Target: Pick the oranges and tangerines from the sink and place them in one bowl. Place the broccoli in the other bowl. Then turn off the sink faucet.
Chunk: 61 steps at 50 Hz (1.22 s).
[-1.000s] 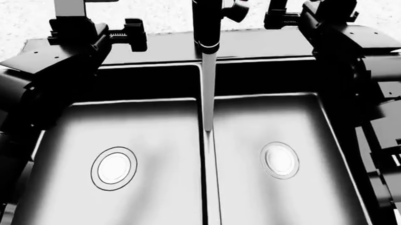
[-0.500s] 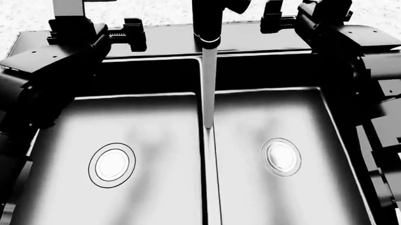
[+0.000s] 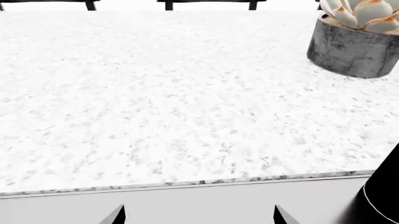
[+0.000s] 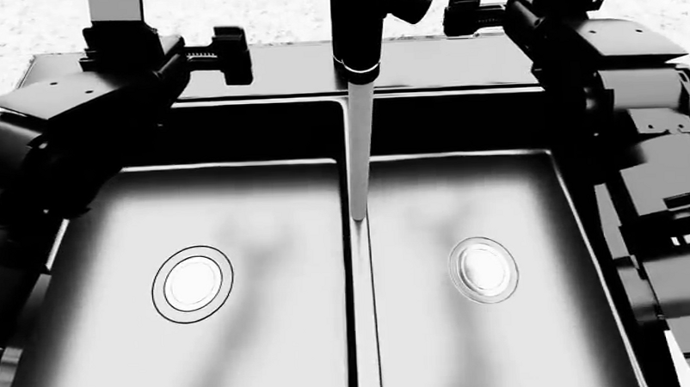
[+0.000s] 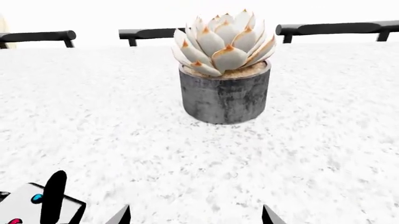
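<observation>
- The sink (image 4: 266, 239) fills the head view. Both sides look bare. I see no oranges, tangerines or broccoli in it, and no bowl shows in any view, so I cannot tell where they are.
- The white counter (image 3: 156, 102) lies on the far side of the sink.
- The right arm (image 4: 616, 63) has crept farther away and a little left since half a second ago. It is now nearer the top of the faucet. I think it is going for the lever.
- The left arm (image 4: 78, 108) has hardly moved. It waits at the far left corner of the sink.
- The sink faucet (image 4: 356, 30) stands at the far middle.
- Water (image 4: 359, 158) still runs down onto the middle wall, so turning it off is the job left.
- A potted plant (image 5: 224, 93) sits on the counter, past the right gripper.
- The left gripper (image 3: 199, 217) has its tips wide apart and holds nothing.
- The right gripper (image 5: 194, 217) is spread wide too, with nothing in it.
</observation>
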Available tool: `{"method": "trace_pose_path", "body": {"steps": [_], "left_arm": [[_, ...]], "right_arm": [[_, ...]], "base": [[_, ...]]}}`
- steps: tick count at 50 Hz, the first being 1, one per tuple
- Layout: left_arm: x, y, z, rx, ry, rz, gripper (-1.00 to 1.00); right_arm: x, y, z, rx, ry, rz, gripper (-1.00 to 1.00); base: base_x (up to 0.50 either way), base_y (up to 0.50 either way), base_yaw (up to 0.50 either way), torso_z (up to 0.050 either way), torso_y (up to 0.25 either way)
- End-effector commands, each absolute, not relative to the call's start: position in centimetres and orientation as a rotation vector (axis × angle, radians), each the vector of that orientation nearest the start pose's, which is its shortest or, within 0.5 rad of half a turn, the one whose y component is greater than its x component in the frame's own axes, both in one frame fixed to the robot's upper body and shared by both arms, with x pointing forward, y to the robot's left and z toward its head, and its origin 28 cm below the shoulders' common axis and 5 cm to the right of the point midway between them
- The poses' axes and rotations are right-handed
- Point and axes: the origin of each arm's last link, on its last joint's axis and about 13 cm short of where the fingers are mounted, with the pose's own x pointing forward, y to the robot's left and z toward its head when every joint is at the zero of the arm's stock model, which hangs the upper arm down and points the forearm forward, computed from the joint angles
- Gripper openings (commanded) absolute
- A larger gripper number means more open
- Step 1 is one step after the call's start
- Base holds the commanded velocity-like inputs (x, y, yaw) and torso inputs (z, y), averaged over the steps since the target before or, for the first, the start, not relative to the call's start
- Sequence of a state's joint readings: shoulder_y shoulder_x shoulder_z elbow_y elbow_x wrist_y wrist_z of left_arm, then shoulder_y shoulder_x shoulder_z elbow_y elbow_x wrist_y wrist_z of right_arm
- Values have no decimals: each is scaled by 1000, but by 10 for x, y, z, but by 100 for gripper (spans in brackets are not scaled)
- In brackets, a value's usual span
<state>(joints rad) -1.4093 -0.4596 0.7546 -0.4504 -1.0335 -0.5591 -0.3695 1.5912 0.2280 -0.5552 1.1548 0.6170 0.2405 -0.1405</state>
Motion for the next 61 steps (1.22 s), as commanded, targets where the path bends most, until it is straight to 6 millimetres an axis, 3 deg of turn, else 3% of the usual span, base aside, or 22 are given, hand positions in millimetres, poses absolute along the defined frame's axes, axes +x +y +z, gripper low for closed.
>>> {"method": "trace_pose_path", "body": {"steps": [1,9,19,30,47,55,61], "left_arm": [[379,236,304,8,-26,-93,100],[380,233,305,14,-26,-108,100],[384,232,301,7,-16,-111,100],[383,235,299,-3,-12,-105,100],[380,239,308,-5,-34,-94,100],[381,237,310,-1,-39,-95,100],[381,234,308,5,-33,-104,100]], "right_arm": [[434,-146,336,-29,-191,168,100],[436,-139,334,-20,-191,196,100],[438,-132,317,18,-148,228,100],[438,-121,324,8,-161,286,100],[438,-108,318,12,-119,374,100],[439,-117,317,-3,-138,299,100],[439,-138,305,-66,-130,171,100]], "base": [[0,0,0,0,0],[0,0,0,0,0],[0,0,0,0,0],[0,0,0,0,0],[0,0,0,0,0],[0,0,0,0,0],[0,0,0,0,0]]}}
